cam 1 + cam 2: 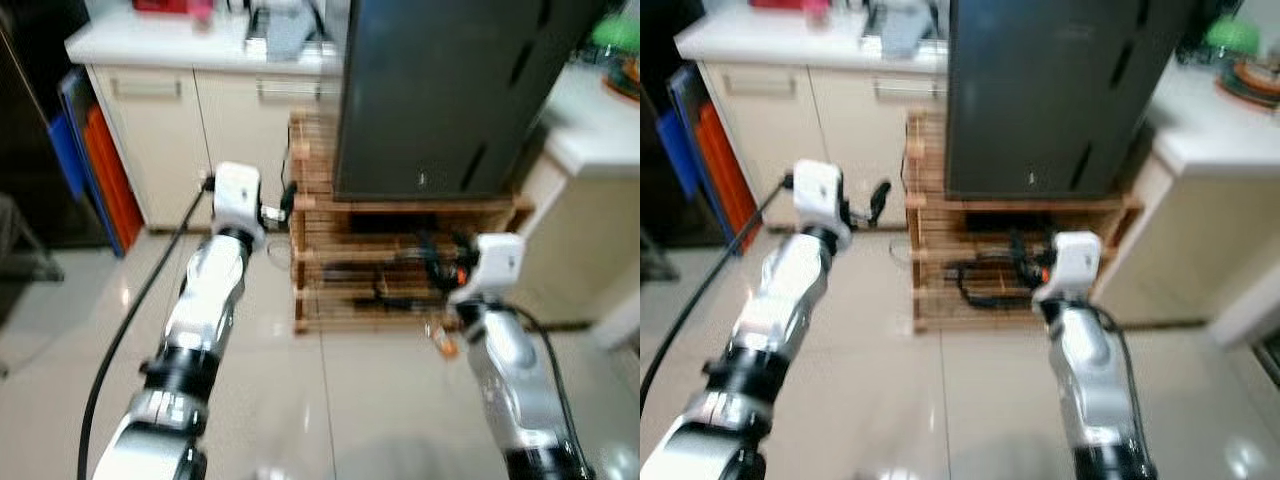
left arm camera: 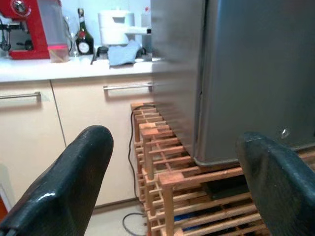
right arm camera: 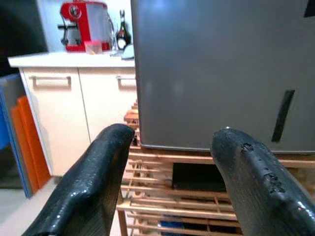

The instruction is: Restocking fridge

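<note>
On the wooden rack, the closed fridge looks heavy and smooth-faced, best pulled at its door edge; both the left gripper and right gripper are spread, empty.

No text, brand or number can be read. The small emblem low on the grey fridge door is too blurred to make out, and so is the label on the dark bottle.
</note>
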Tool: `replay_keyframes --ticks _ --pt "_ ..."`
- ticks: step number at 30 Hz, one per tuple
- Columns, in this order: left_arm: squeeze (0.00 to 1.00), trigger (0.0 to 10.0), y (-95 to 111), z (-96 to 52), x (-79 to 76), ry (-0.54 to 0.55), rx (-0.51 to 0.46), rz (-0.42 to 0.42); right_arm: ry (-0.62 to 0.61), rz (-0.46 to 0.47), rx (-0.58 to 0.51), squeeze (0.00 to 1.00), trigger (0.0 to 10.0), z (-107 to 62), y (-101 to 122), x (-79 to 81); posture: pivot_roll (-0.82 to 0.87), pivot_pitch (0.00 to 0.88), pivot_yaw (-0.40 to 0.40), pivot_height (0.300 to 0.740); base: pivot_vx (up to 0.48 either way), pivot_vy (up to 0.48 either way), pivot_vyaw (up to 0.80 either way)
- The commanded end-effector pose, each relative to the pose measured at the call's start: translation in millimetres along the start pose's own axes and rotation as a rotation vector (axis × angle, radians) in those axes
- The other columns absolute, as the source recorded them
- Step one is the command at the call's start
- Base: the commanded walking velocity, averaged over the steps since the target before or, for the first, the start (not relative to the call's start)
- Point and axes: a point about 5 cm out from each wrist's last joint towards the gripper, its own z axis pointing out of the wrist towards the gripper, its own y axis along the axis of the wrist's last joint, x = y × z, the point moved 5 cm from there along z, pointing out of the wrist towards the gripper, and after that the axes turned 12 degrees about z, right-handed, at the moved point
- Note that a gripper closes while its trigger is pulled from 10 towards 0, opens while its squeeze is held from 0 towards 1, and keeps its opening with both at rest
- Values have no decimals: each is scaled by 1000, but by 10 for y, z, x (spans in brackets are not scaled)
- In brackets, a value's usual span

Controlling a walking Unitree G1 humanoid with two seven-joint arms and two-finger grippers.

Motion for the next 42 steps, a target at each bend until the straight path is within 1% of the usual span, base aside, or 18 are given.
replay_keyframes --ticks 1,4,5,7,11,12,13,16,18,20,21,26,37,40,42 --pt "0 10000 60 18 -99 -33 -19 4 3 -22 -6 0 10000 -49 40 -27 -74 0 -4 740 454 0 0" --pt "0 10000 63 24 -113 -36 -20 1 4 -28 -8 0 10000 -66 46 -30 -80 0 -3 740 454 0 0" --pt "0 10000 71 34 -122 -38 -23 -3 -12 -27 -9 0 10000 -78 51 -67 -84 0 -1 740 454 0 0" --pt "0 10000 75 39 -125 -39 -24 -4 -21 -26 -8 0 10000 -84 54 -85 -84 0 -1 740 454 0 0" --pt "0 10000 75 53 -125 -38 -24 -9 -84 -15 -2 0 10000 -64 41 -229 -90 0 1 740 454 0 0" --pt "0 10000 75 53 -125 -38 -24 -9 -84 -15 -2 0 10000 -64 41 -229 -90 0 1 740 454 0 0" --pt "0 10000 77 59 -127 -38 -24 -10 -131 0 -1 0 10000 -45 39 -336 -95 0 1 740 454 0 0" --pt "0 10000 80 73 -139 -40 -25 -12 -204 24 15 0 10000 -32 -4 -491 -96 0 1 740 454 0 0" --pt "0 10000 93 83 -151 -40 -29 -14 -230 16 24 0 10000 -26 -17 -547 -96 0 0 740 454 0 0" --pt "0 10000 102 86 -157 -41 -32 -17 -231 8 27 0 10000 -23 -20 -554 -96 0 0 740 416 148 0" --pt "0 10000 114 86 -167 -43 -37 -30 -227 3 31 0 10000 -17 -23 -554 -93 0 -5 740 0 454 0" --pt "0 10000 112 72 -162 -42 -41 -48 -226 6 36 0 10000 -2 -35 -565 -87 0 -11 740 0 475 0" --pt "0 10000 87 65 -161 -35 -35 -50 -225 6 47 0 10000 9 -77 -572 -84 0 -17 740 0 480 0" --pt "0 10000 82 80 -189 -45 -25 -34 -222 5 45 0 10000 25 -76 -561 -84 0 -15 740 0 480 0" --pt "0 10000 86 83 -206 -52 -27 -22 -221 4 44 0 10000 29 -77 -557 -84 0 -14 740 0 0 0"
